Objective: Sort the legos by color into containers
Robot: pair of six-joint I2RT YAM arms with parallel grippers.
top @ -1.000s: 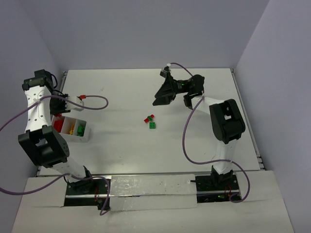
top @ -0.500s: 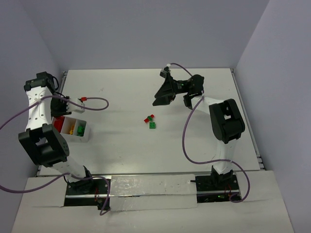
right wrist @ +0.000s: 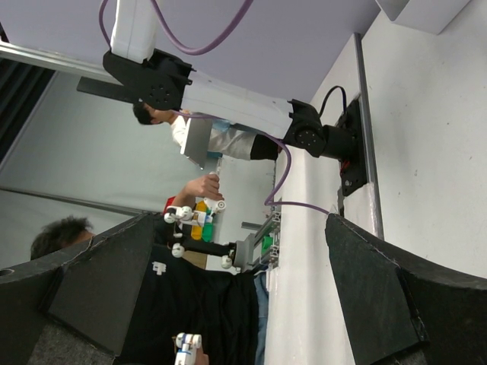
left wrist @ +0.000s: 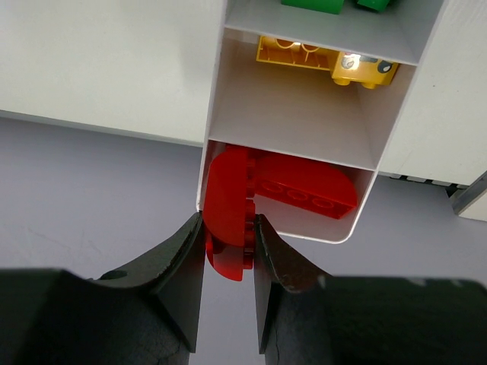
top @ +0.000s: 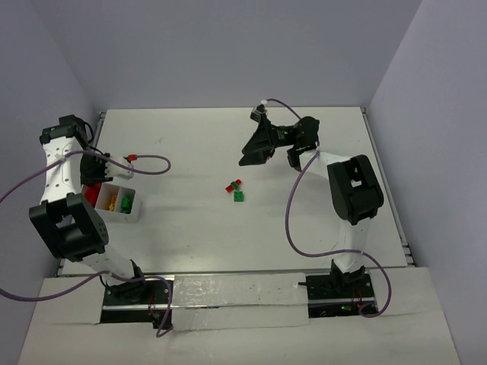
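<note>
Overhead, a white worktop (top: pixel 198 144) is seen with two arms bolted at its near edge. At the far left, the left claw (top: pixel 95 163) is hung over one end of a white three-part container (top: pixel 135 214), in which specks of red, yellow and green can be made out side by side. What is gripped cannot be told from this height. The left wrist view supplies it: a curved red lego (left wrist: pixel 226 190) is pinched between two dark fingers (left wrist: pixel 179 266), drawn in narrow on either side of it. It is held at the mouth of the nearest compartment, close over a flat red brick (left wrist: pixel 304 194) lying inside; whether the two touch cannot be told. Yellow bricks (left wrist: pixel 327 59) are shown in the middle compartment and green pieces (left wrist: pixel 312 4) in the farthest one, cut off by the top edge. Near the middle of the worktop, and seen only from above, a small red-and-green cluster (top: pixel 233 185) and a green brick (top: pixel 239 197) just beside it lie loose, well apart from the container. The right claw (top: pixel 253 156) is held in the air beyond them, toward the far side, spread wide and empty. In the right wrist view its black fingertips (right wrist: pixel 91 289) are set far apart at the frame's edges. That view takes in part of the worktop turned sideways, the other arm and people (right wrist: pixel 221 143) in the room behind.
</note>
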